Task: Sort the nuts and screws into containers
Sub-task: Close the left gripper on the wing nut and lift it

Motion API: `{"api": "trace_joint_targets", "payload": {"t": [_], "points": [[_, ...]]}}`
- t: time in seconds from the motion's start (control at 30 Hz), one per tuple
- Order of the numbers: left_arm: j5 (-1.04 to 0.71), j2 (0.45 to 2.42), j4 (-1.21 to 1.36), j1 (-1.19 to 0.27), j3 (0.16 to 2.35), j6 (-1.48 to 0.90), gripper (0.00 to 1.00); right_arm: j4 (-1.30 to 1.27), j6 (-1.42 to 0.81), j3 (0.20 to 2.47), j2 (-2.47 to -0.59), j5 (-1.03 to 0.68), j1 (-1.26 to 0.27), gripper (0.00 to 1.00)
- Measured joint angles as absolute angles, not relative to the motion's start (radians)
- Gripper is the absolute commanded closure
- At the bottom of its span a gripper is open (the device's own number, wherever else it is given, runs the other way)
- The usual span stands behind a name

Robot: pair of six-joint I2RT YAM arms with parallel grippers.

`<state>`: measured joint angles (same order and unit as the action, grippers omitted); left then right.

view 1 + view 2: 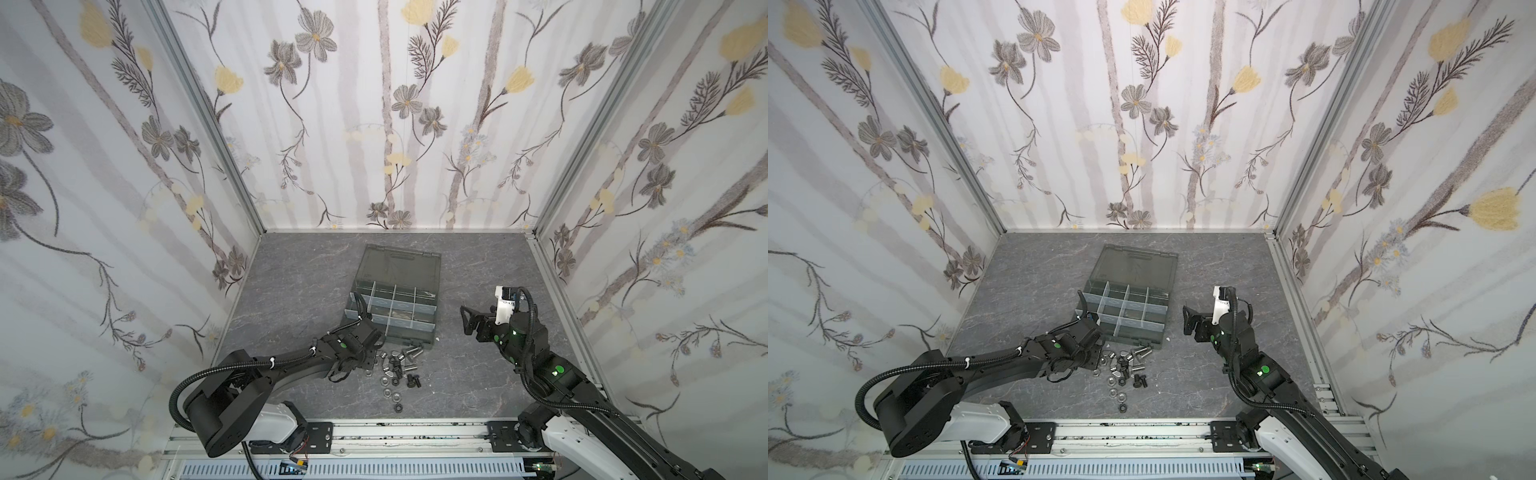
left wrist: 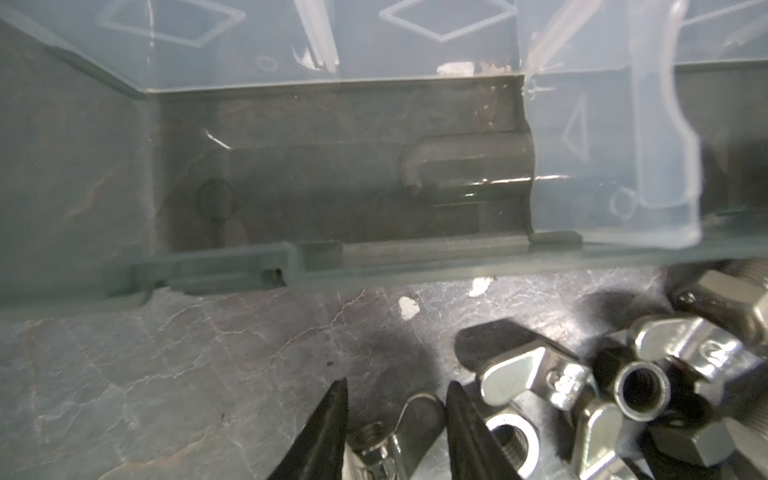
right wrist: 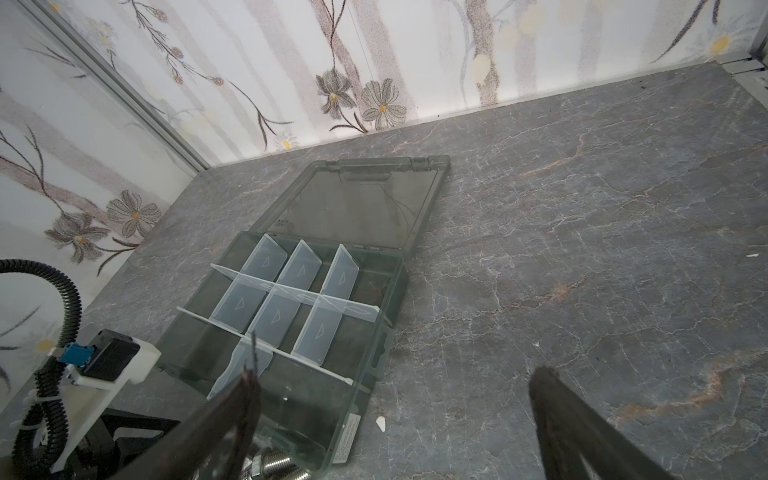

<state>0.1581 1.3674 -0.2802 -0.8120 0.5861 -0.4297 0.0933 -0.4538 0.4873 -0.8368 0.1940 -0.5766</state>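
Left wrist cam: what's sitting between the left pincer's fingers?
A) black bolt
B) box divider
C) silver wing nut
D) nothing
C: the left wrist view shows a silver wing nut lying between the two black fingers of the left pincer.

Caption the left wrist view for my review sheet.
Left gripper straddles a silver wing nut on the table before the organiser box, more nuts alongside.
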Motion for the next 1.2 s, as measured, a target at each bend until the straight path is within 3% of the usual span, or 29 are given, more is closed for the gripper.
{"api": "trace_joint_targets", "payload": {"t": [0.73, 1.2], "points": [[0.181, 1.406, -0.302, -0.81, 0.606, -0.434, 0.81, 0.093, -0.47, 0.469, -0.813, 0.209, -0.577, 0.0], [0.181, 1.38, -0.305, -0.792, 0.619, -0.455, 0.86, 0.094, -0.471, 0.465, -0.799, 0.227, -0.575, 0.0]]}}
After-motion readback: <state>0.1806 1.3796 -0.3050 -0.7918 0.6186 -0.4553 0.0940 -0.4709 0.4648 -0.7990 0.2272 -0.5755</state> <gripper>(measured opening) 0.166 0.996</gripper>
